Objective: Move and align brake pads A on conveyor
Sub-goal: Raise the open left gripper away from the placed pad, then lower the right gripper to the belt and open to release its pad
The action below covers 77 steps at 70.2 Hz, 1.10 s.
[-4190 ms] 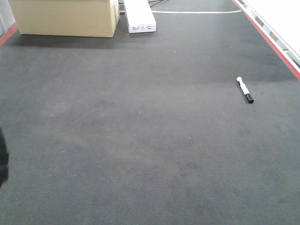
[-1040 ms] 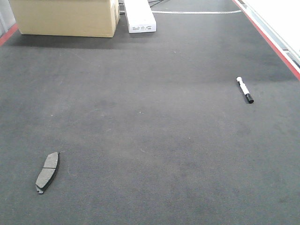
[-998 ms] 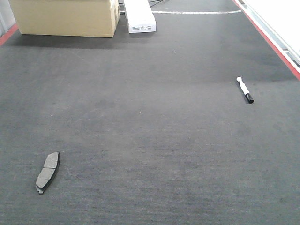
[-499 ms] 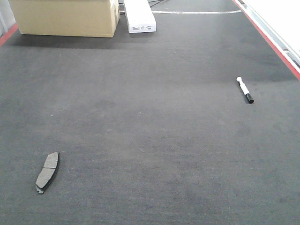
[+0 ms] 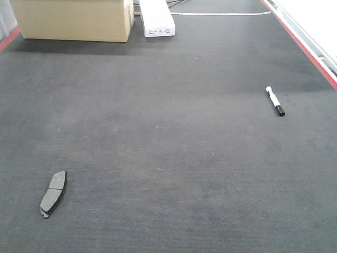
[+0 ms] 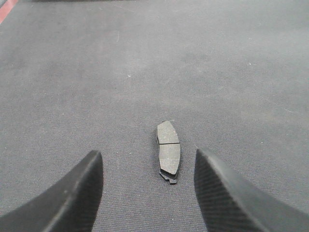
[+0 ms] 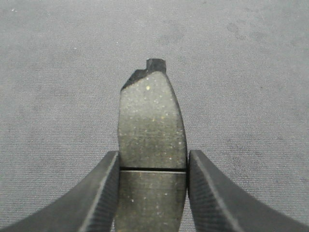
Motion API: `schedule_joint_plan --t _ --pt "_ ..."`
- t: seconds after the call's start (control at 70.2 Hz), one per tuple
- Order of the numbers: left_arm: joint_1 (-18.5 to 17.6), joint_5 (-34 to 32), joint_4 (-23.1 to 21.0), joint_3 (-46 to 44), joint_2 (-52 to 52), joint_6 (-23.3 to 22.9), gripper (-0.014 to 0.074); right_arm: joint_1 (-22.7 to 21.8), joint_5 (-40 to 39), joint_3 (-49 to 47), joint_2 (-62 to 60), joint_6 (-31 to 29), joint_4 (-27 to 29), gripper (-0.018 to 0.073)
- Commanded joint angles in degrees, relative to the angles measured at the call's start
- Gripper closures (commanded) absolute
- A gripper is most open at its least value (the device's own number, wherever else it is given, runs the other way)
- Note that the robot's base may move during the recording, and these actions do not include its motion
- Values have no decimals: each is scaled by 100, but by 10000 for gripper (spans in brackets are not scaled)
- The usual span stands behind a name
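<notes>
Two brake pads show across the views, though no single camera catches both: the front view has only the lying brake pad [image 5: 53, 193], flat on the conveyor [image 5: 168, 147] in the near left area, and neither arm appears there. The left wrist view shows that same pad [image 6: 168, 151] lengthwise between the spread fingers of the left gripper [image 6: 147, 157], whose claw stands wide and empty, its fingers clear of the pad on both sides. The right wrist view alone shows the held brake pad [image 7: 152, 125], clamped at its centre groove by the right gripper [image 7: 152, 166], the fingers pressed against both long edges and the pad's notched end pointing away from the camera above the belt. The belt is dark charcoal felt with a red edge strip [image 5: 300, 42] along the right; a marker pen [image 5: 275, 101] lies well apart on the right, and a cardboard box [image 5: 73, 18] and a white box [image 5: 156, 18] stand at the far end. Some four seconds earlier the near left spot held no pad; over the last second the pad there has not shifted
</notes>
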Motion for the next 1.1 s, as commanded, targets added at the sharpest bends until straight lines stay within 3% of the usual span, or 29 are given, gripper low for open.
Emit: schedule_joint_plan --t 0.0,0.428,0.869,1.083 --pt "-24 -375 -20 -136 59 -25 203 -12 -472 -167 26 -47 -52 552" --pt "-24 -380 -20 -136 59 -25 203 -12 -566 -173 318 -47 -9 552" --pt "-24 -386 -20 -136 59 -25 203 -12 -783 -1452 3376 -64 95 544" --pt "-24 -386 -20 -136 59 -25 203 -12 -817 -1940 4448 -368 100 534"
